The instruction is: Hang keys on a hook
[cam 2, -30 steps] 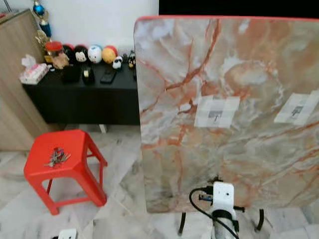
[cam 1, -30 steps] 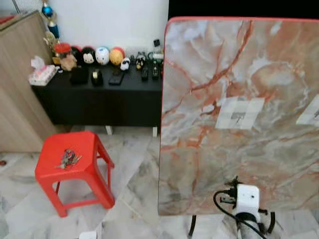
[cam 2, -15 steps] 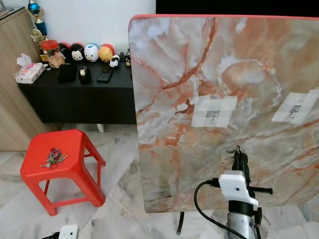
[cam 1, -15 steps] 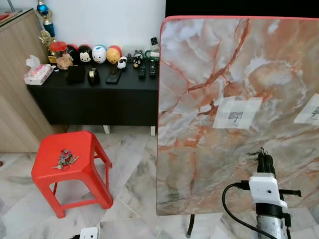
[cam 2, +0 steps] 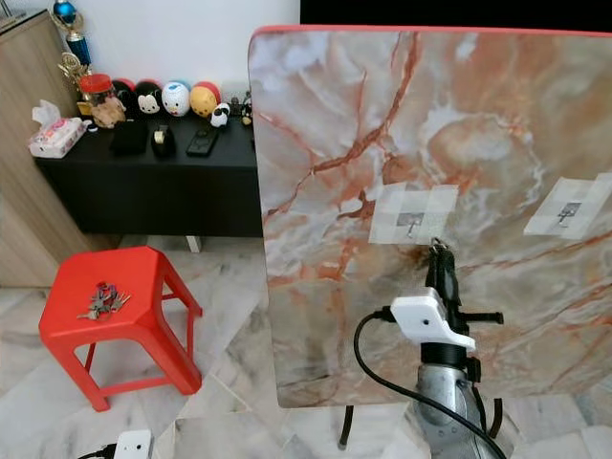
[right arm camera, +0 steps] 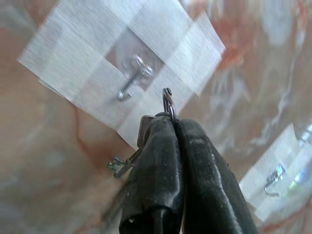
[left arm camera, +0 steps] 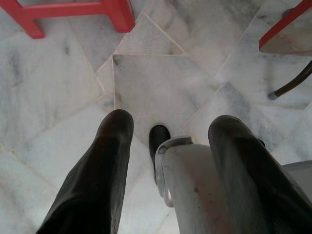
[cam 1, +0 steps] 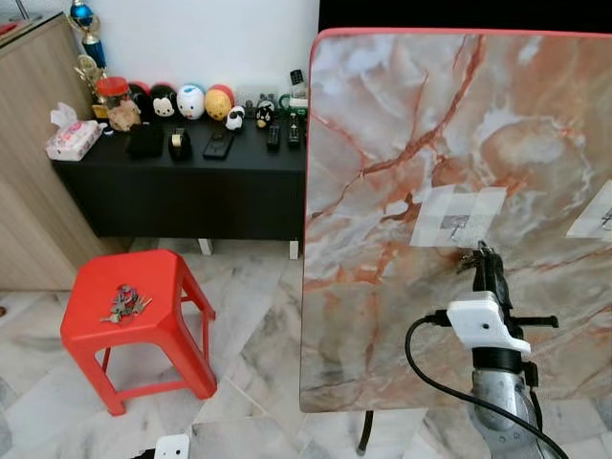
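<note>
We've got the keys (right arm camera: 168, 103) pinched tight in our right gripper (right arm camera: 171, 122), just beside the taped hook (right arm camera: 130, 80). Not hung yet; the ring isn't over it.

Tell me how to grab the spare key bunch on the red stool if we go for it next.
Come from straight above. The key bunch lies flat, splayed mid-seat on the red stool, so pinch across the ring end, where the keys gather. The exact ring position is too small to tell.

Red stool (cam 1: 134, 311), black sideboard (cam 1: 182, 196)
</note>
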Available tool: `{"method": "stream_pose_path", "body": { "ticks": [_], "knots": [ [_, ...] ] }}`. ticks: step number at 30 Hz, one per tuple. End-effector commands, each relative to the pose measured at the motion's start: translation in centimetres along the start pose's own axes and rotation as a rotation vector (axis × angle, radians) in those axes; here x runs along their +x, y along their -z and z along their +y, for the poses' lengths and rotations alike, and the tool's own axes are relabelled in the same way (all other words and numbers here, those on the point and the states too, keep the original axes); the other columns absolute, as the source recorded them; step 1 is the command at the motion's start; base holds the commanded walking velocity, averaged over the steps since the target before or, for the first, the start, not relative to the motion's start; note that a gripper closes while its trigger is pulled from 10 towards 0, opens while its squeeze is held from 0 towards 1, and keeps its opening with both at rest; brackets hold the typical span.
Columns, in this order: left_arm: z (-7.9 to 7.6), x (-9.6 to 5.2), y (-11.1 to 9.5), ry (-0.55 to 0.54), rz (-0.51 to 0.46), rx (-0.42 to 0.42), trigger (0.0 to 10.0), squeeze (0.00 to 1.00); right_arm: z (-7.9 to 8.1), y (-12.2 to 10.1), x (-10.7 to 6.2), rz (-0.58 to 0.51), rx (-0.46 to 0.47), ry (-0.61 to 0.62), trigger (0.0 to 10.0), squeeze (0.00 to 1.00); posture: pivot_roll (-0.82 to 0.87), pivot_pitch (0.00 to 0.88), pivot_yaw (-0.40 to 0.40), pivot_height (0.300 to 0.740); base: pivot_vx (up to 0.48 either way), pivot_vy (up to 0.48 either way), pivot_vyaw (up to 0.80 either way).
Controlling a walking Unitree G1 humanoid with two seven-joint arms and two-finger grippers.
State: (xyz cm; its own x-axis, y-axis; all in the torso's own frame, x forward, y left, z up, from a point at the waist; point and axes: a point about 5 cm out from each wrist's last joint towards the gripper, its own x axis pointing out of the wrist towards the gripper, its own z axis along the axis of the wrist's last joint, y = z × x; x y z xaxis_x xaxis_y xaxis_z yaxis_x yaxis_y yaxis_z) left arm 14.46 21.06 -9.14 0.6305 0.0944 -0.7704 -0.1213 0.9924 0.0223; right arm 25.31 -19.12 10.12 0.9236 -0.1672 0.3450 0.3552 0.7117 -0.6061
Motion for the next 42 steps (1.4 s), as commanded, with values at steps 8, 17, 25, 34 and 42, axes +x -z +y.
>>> {"method": "stream_pose_path", "body": {
  "ticks": [8,17,25,34,42],
  "knots": [
    [-0.5,0.0,0.0,0.006,-0.004,-0.011,10.0,0.00,0.8,-0.1,-0.3,-0.018,-0.036,-0.057,10.0,0.00,-0.05,0.000,-0.062,0.740,0.000,0.000,0.00],
    [-0.6,0.1,-0.2,0.009,-0.016,-0.009,10.0,0.00,0.9,0.2,-0.1,-0.001,-0.063,-0.051,10.0,0.00,-0.05,0.000,-0.063,0.740,0.000,0.000,0.00],
    [-0.4,0.0,0.1,0.004,0.004,-0.008,10.0,0.00,0.9,0.0,0.2,-0.011,-0.072,-0.041,10.0,0.00,-0.05,0.000,-0.065,0.740,0.000,0.000,0.00],
    [-0.3,0.0,0.3,0.005,0.010,-0.009,10.0,0.00,0.6,-0.1,0.2,-0.022,-0.097,-0.023,10.0,0.00,-0.05,0.000,-0.064,0.740,0.000,0.000,0.00],
    [-0.4,0.0,0.1,0.005,0.000,-0.013,10.0,0.00,0.8,-0.1,0.8,-0.028,-0.113,-0.022,10.0,0.00,-0.05,0.000,-0.067,0.740,0.000,0.000,0.00]
  ]
}}
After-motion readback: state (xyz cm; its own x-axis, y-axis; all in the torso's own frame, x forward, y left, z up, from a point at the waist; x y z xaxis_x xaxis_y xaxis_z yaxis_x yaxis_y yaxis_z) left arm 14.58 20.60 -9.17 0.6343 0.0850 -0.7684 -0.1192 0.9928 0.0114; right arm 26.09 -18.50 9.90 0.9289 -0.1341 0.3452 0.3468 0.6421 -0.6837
